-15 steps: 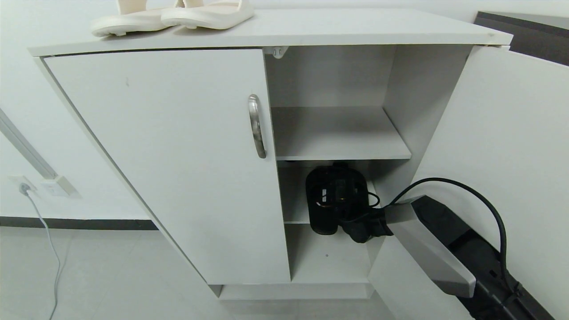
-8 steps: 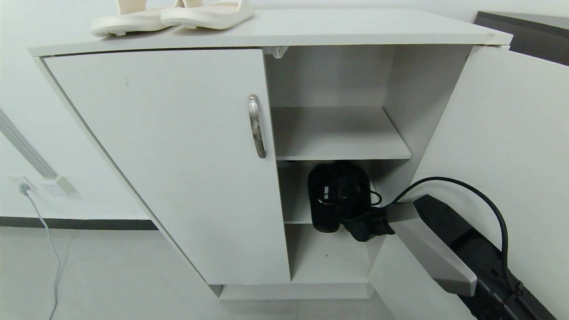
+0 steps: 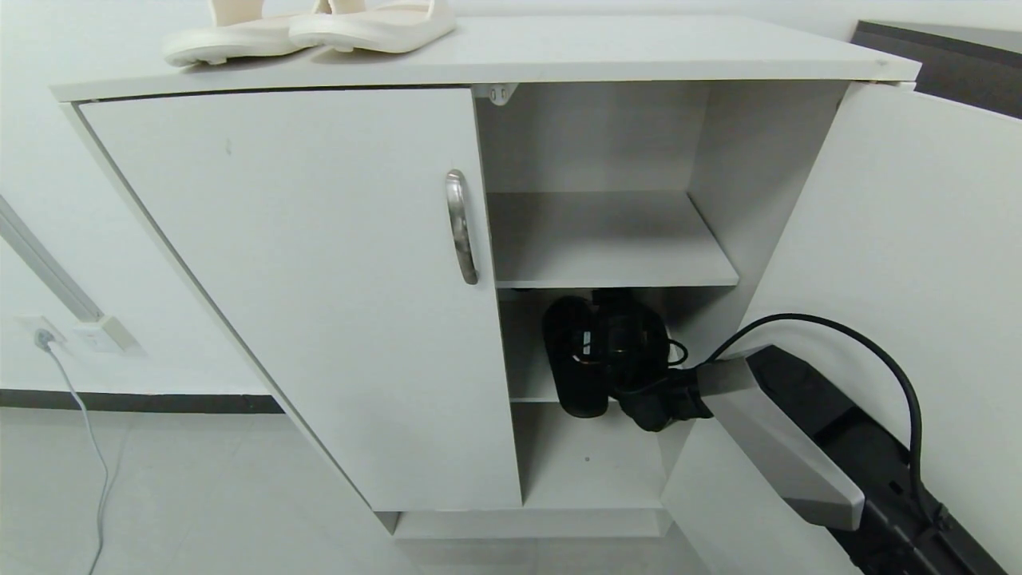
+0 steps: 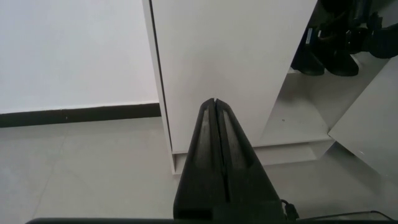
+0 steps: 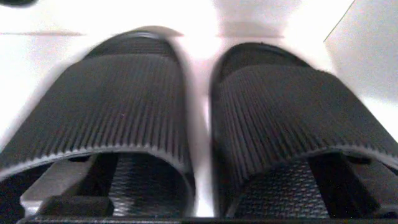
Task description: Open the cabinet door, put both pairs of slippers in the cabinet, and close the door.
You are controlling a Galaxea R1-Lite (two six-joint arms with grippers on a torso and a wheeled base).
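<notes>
A pair of black slippers (image 3: 576, 359) rests at the front of the cabinet's middle compartment, just under the upper shelf (image 3: 607, 247). My right gripper (image 3: 631, 355) is open at them, its arm coming in from the lower right. Up close, their ribbed straps (image 5: 261, 118) lie side by side over the white shelf. A cream pair of slippers (image 3: 319, 32) rests on the cabinet top at the left. The right door (image 3: 902, 263) stands open; the left door (image 3: 303, 279) with its metal handle (image 3: 461, 228) is closed. My left gripper (image 4: 214, 109) is shut and empty, low before the left door.
The cabinet's bottom compartment (image 3: 583, 471) is bare. A wall socket with a cable (image 3: 40, 337) sits low at the left. Dark furniture (image 3: 942, 56) stands behind the open door at the right. Grey floor (image 4: 93, 168) lies in front of the cabinet.
My right gripper has opened and let go of the black slippers in the middle compartment, and the pair has turned slightly to the left.
</notes>
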